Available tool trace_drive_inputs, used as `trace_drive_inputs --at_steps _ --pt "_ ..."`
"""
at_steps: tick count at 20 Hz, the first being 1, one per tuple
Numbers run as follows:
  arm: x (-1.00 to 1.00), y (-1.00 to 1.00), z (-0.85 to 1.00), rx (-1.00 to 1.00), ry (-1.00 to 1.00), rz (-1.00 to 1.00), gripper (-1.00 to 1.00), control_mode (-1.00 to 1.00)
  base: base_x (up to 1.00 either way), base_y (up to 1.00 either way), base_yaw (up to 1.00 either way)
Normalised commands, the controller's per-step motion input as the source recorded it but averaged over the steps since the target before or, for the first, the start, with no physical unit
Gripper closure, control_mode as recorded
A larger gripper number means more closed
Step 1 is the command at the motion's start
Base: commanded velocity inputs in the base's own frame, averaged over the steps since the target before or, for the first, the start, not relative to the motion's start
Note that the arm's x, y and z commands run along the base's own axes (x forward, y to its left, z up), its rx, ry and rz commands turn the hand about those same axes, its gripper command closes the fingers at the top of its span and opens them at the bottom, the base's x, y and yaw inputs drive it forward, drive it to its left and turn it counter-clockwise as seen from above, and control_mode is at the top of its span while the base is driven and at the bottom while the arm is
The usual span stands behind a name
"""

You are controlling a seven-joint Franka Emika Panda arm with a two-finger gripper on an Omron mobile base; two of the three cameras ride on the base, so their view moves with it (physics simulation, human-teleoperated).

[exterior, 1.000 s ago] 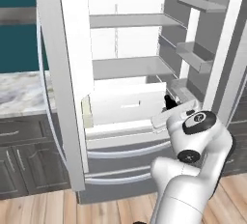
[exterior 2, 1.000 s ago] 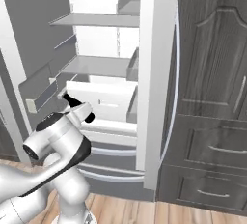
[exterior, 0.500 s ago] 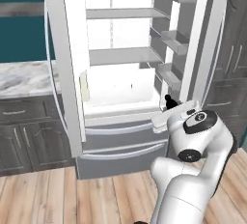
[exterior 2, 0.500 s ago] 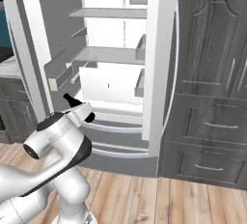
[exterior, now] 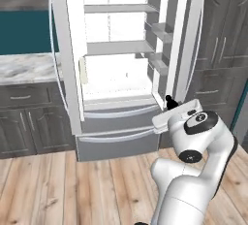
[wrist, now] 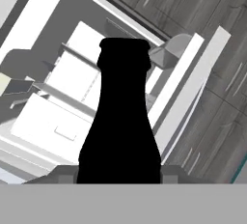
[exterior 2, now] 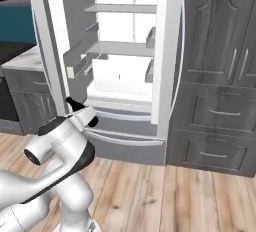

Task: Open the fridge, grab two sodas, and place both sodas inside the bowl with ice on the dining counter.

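Carrying the dark soda bottle (wrist: 120, 121), pinched in the jaws just outside the open fridge (exterior: 116, 69), puts the task at the transport step; judged next: drive to the dining counter, lower the bottle into the ice bowl, then return for the second soda.

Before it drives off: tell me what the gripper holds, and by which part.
The gripper holds the black bottle-shaped soda by its lower body; neck and top stand free above.

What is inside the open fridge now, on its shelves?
The fridge shows bare white shelves and door bins. The dark soda is outside, in the gripper. The bottom drawers are shut, contents hidden.
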Motion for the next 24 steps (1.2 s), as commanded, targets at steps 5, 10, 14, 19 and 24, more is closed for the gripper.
trace_drive_inputs --at_steps 5,10,14,19,24 --pt "0.00 0.00 0.00 0.00 0.00 0.00 1.00 1.00 -0.37 -0.53 0.08" --pt "0.00 0.00 0.00 0.00 0.00 0.00 1.00 1.00 -0.02 -0.64 0.16" --pt "0.00 0.00 0.00 0.00 0.00 0.00 1.00 1.00 0.01 -0.69 0.21" --pt "0.00 0.00 0.00 0.00 0.00 0.00 1.00 1.00 -0.10 -0.51 0.25" --pt "0.00 0.00 0.00 0.00 0.00 0.00 1.00 1.00 -0.12 -0.46 0.23"
